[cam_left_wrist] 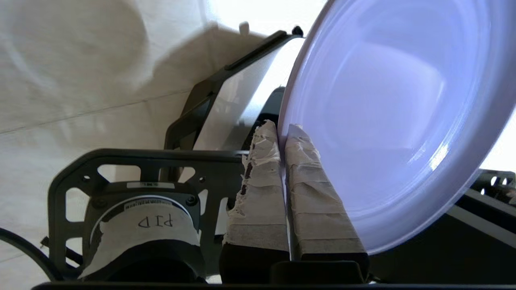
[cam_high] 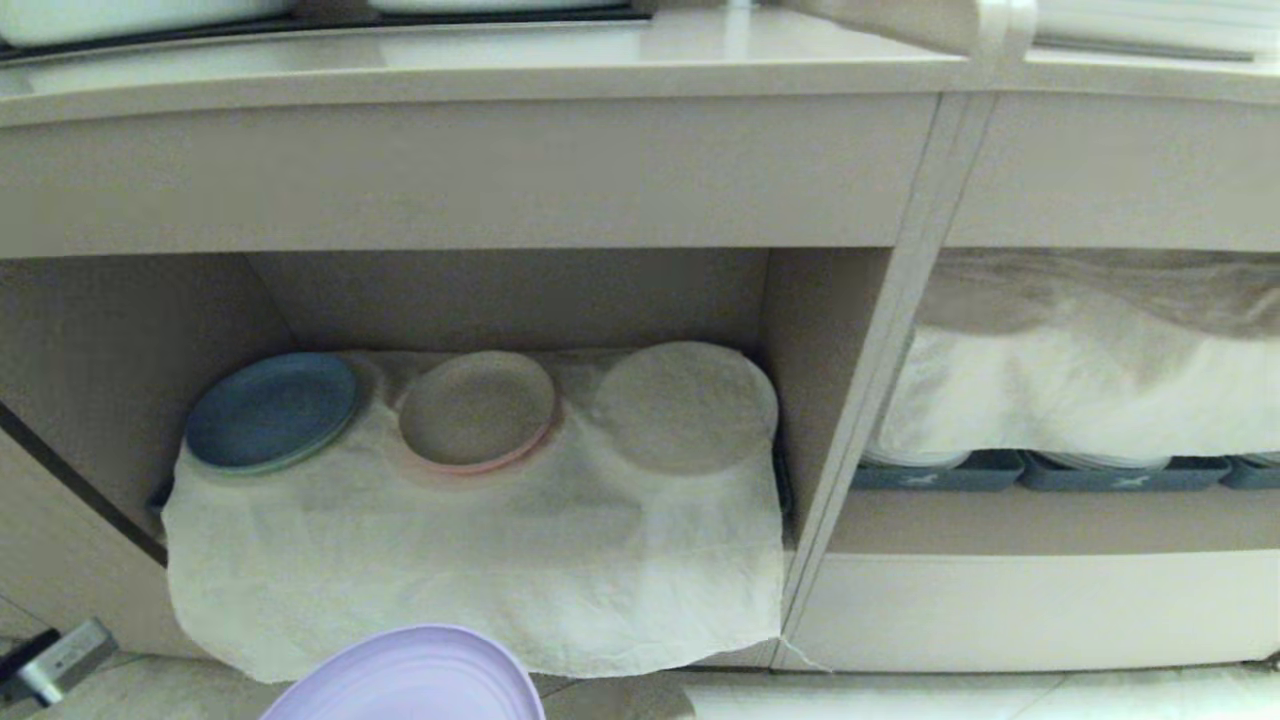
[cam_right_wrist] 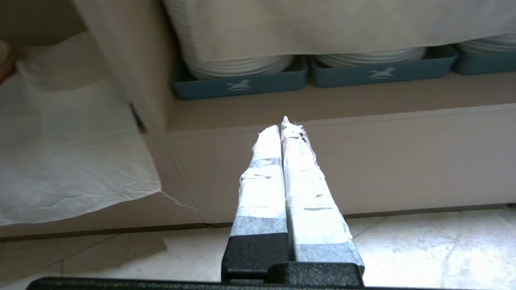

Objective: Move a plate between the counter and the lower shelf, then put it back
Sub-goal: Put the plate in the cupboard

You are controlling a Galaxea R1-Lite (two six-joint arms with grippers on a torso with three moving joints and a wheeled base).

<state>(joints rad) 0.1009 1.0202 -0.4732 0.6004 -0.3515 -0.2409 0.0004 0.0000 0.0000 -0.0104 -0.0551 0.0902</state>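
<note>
The lavender plate point(cam_high: 410, 677) shows at the bottom edge of the head view, low in front of the lower shelf point(cam_high: 520, 300). In the left wrist view the plate point(cam_left_wrist: 387, 121) fills much of the right half, and my left gripper point(cam_left_wrist: 282, 131) is shut on its rim, one taped finger on each face. The counter point(cam_high: 480, 65) runs across the top of the head view, above the shelf. My right gripper point(cam_right_wrist: 284, 125) is shut on nothing and hangs low, in front of the cabinet base; neither arm shows in the head view.
A wrinkled white cloth point(cam_high: 480, 570) drapes over the shelf front. On it sit a blue plate stack point(cam_high: 270, 410), a beige-pink stack point(cam_high: 478, 410) and a cloth-covered stack point(cam_high: 685, 405). The wider niche to the right holds blue-grey trays point(cam_high: 940, 472) of white plates. Tiled floor point(cam_right_wrist: 423, 245) lies below.
</note>
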